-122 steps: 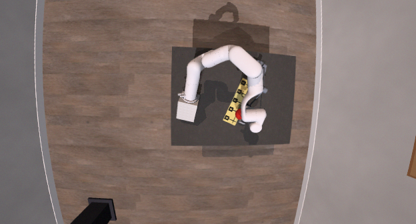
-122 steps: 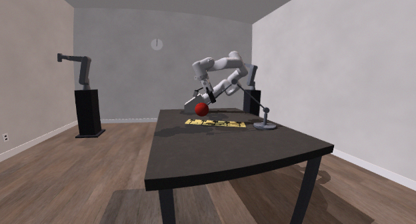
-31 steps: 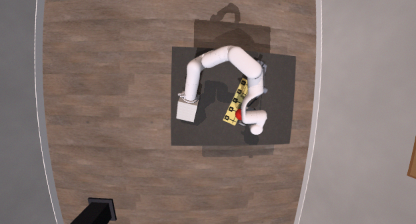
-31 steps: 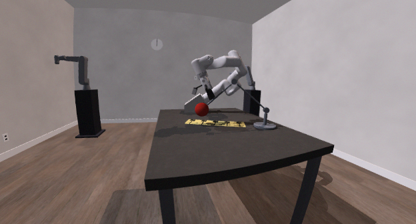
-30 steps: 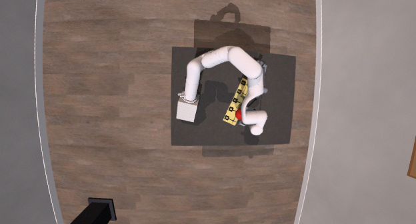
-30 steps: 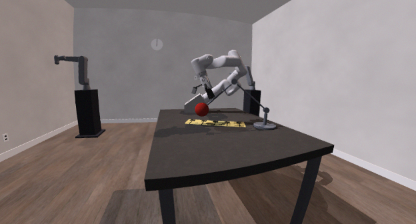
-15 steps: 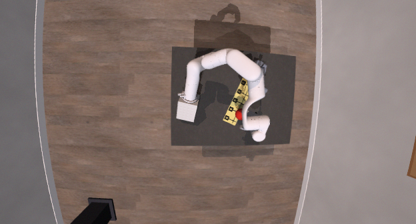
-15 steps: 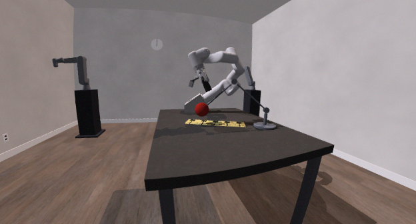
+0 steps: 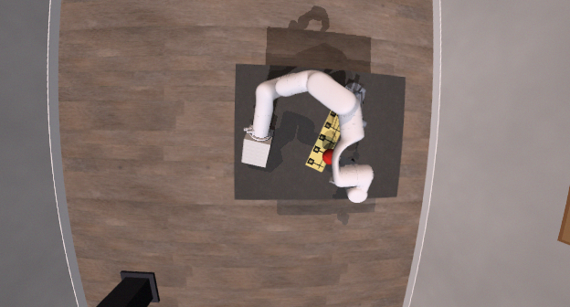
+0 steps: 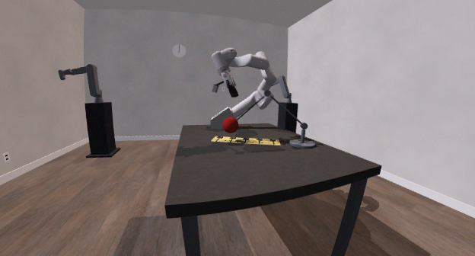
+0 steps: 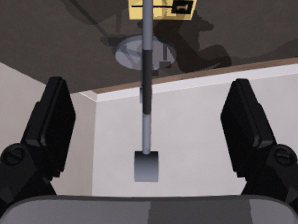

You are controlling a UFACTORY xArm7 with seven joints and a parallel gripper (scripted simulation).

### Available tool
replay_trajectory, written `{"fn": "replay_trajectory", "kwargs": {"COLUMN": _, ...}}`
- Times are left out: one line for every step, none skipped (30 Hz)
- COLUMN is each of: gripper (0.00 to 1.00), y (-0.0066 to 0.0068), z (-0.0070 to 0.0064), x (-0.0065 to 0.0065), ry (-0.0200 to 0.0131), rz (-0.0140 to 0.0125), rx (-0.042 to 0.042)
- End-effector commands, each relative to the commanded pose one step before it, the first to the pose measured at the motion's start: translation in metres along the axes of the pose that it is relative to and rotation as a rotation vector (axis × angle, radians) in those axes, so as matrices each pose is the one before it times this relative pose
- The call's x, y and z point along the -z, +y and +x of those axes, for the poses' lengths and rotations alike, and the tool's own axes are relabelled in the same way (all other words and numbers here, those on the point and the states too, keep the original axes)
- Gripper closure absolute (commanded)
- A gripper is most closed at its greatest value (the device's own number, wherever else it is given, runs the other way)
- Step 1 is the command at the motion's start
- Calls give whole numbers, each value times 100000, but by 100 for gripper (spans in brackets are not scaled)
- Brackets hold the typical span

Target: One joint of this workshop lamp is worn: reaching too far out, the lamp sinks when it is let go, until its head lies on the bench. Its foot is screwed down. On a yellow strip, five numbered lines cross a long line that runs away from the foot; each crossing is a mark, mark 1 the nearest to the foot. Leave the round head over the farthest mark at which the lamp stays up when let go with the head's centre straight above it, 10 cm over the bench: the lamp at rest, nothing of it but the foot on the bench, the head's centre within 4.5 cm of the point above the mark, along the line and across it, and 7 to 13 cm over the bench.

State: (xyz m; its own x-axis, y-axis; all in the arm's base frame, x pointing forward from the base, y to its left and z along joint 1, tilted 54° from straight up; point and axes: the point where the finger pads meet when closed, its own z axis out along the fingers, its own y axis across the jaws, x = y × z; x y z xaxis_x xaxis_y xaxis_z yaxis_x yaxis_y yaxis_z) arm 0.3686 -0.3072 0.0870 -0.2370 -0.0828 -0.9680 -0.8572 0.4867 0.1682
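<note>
Your black two-fingered gripper hangs empty, fingers wide apart, above the round red lamp head hovering over the yellow numbered strip's far end (release test, seemingly); watch for sinking before regrasping.

White arm bent over dark tabletop, top view

Arm arcs across tabletop; yellow strip partly under it, red head over strip's end, beside the forearm.
</note>
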Motion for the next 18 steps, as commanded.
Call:
{"fn": "replay_trajectory", "kwargs": {"gripper": 0, "y": -35, "z": -65, "x": 72, "ry": 214, "rz": 198, "rx": 192}}
{"fn": "replay_trajectory", "kwargs": {"gripper": 0, "y": 2, "z": 1, "x": -27, "ry": 9, "rz": 11, "rx": -1}}
{"fn": "replay_trajectory", "kwargs": {"gripper": 0, "y": 2, "z": 1, "x": -27, "ry": 9, "rz": 11, "rx": -1}}
{"fn": "replay_trajectory", "kwargs": {"gripper": 0, "y": 2, "z": 1, "x": -27, "ry": 9, "rz": 11, "rx": -1}}
{"fn": "replay_trajectory", "kwargs": {"gripper": 0, "y": 2, "z": 1, "x": -27, "ry": 9, "rz": 11, "rx": -1}}
{"fn": "replay_trajectory", "kwargs": {"gripper": 0, "y": 2, "z": 1, "x": -27, "ry": 9, "rz": 11, "rx": -1}}
{"fn": "replay_trajectory", "kwargs": {"gripper": 0, "y": 2, "z": 1, "x": -27, "ry": 9, "rz": 11, "rx": -1}}
{"fn": "replay_trajectory", "kwargs": {"gripper": 0, "y": 2, "z": 1, "x": -27, "ry": 9, "rz": 11, "rx": -1}}
{"fn": "replay_trajectory", "kwargs": {"gripper": 0, "y": 2, "z": 1, "x": -27, "ry": 9, "rz": 11, "rx": -1}}
{"fn": "replay_trajectory", "kwargs": {"gripper": 0, "y": 2, "z": 1, "x": -27, "ry": 9, "rz": 11, "rx": -1}}
{"fn": "replay_trajectory", "kwargs": {"gripper": 0, "y": 2, "z": 1, "x": -27, "ry": 9, "rz": 11, "rx": -1}}
{"fn": "replay_trajectory", "kwargs": {"gripper": 0, "y": 0, "z": 0, "x": 0, "ry": 0, "rz": 0, "rx": 0}}
{"fn": "replay_trajectory", "kwargs": {"gripper": 0, "y": 0, "z": 0, "x": 0, "ry": 0, "rz": 0, "rx": 0}}
{"fn": "replay_trajectory", "kwargs": {"gripper": 0, "y": 0, "z": 0, "x": 1, "ry": -1, "rz": -2, "rx": 0}}
{"fn": "replay_trajectory", "kwargs": {"gripper": 0, "y": 0, "z": 0, "x": 1, "ry": -1, "rz": -2, "rx": 0}}
{"fn": "replay_trajectory", "kwargs": {"gripper": 0, "y": 0, "z": 0, "x": 1, "ry": -1, "rz": -2, "rx": 0}}
{"fn": "replay_trajectory", "kwargs": {"gripper": 0, "y": 0, "z": 0, "x": 1, "ry": -1, "rz": -2, "rx": 0}}
{"fn": "replay_trajectory", "kwargs": {"gripper": 0, "y": 0, "z": 0, "x": 1, "ry": -1, "rz": -2, "rx": 0}}
